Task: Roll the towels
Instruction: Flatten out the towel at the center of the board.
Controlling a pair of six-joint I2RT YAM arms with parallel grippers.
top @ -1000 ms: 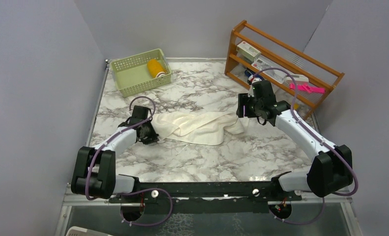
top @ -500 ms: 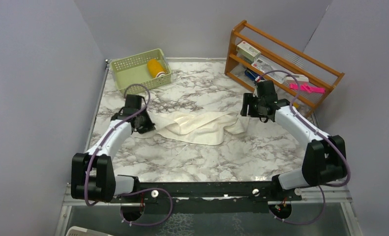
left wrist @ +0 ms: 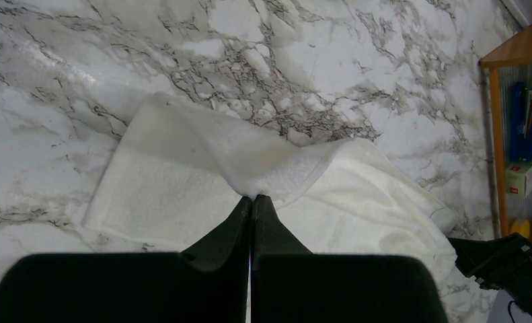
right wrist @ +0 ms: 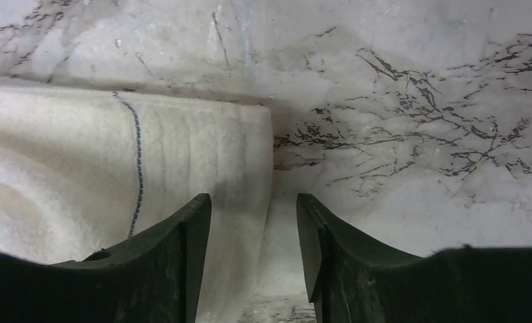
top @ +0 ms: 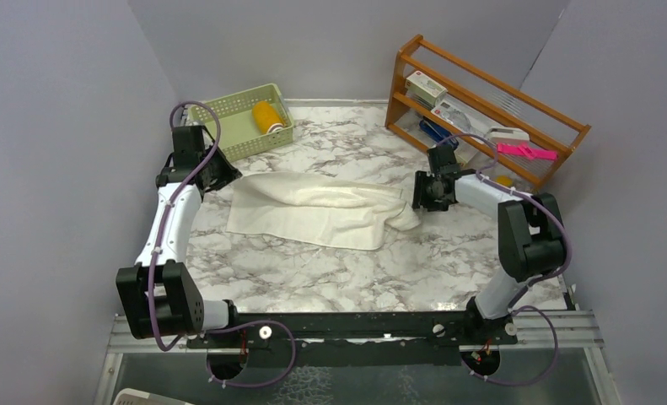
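The cream-white towel (top: 313, 211) lies partly spread across the marble table, with its right end still bunched. My left gripper (top: 223, 175) is shut on the towel's far-left corner, and in the left wrist view the cloth (left wrist: 182, 182) peaks up into the closed tips of that gripper (left wrist: 252, 198). My right gripper (top: 417, 196) is low at the towel's right end. In the right wrist view it (right wrist: 253, 202) stands open astride the towel's hemmed edge (right wrist: 249, 155), with cloth lying between the fingers. A mustard-yellow towel (top: 267, 116), rolled, lies in the green basket (top: 228, 126).
A wooden rack (top: 481, 93) with boxes and a pink item (top: 528, 152) stands at the back right, close behind my right arm. The green basket sits at the back left, just beyond my left gripper. Grey walls close in the table.
My left gripper has closed on the towel's corner and swung back and left, drawing the cloth out flatter. My right gripper has come in to the towel's right end.
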